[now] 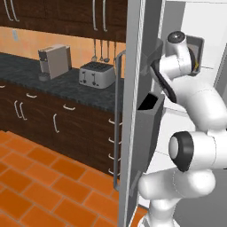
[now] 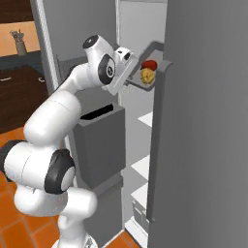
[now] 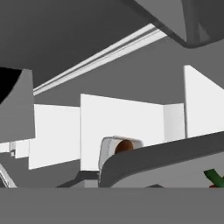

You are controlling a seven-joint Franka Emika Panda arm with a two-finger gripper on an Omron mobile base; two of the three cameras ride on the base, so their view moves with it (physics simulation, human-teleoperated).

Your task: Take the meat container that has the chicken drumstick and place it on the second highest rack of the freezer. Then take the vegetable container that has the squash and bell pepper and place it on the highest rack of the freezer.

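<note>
My gripper (image 2: pixel 131 83) reaches into the open freezer (image 2: pixel 203 121) and is shut on the near edge of the vegetable container (image 2: pixel 162 63), which hangs high between the doors. In the tray lie the red bell pepper (image 2: pixel 149 64) and the yellow squash (image 2: pixel 147 76). The hand view has the vegetable container's grey rim (image 3: pixel 175 151) close in front, with the bell pepper's green stem (image 3: pixel 213 177) at the lower right. Beyond that rim the meat container (image 3: pixel 107 153) sits on a white shelf, with the brown chicken drumstick (image 3: pixel 124 146) in it.
The freezer's left door (image 1: pixel 133 111) stands open edge-on, with a dark grey door bin (image 2: pixel 101 140) beside my arm. White shelves (image 2: pixel 145 118) step down inside. A toaster (image 1: pixel 96 74) and a coffee machine (image 1: pixel 54 61) stand on the dark counter to the left.
</note>
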